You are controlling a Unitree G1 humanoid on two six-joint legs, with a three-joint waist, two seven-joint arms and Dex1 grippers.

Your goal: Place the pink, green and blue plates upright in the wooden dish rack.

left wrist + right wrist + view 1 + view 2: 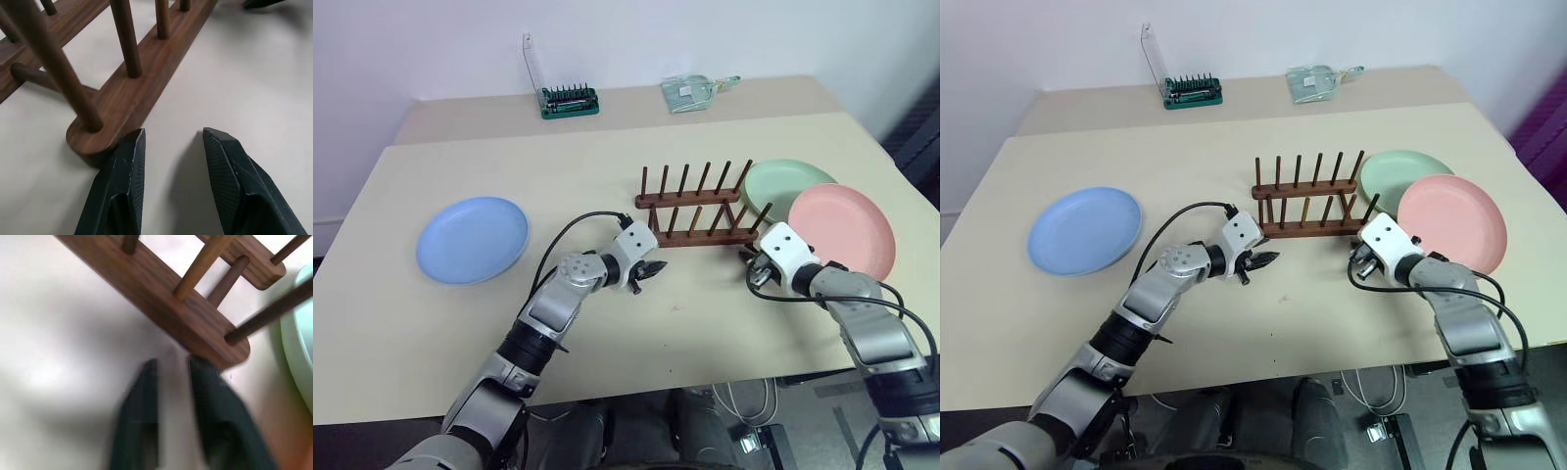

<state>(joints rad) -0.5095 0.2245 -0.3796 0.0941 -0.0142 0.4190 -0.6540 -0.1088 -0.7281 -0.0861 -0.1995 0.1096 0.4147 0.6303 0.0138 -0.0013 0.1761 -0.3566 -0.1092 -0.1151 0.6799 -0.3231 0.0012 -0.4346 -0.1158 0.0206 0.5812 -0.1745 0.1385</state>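
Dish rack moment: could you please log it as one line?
rack: empty | plates: flat on table | left gripper: open at rack end | right gripper: at other end

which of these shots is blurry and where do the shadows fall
Right wrist view: smeared by motion blur, the end effector's fingers streaked and the rack soft. Left wrist view: sharp, with the fingers casting soft shadows on the table. Left eye view: evenly lit, faint shadows under the blue plate and the rack's pegs, no glare.
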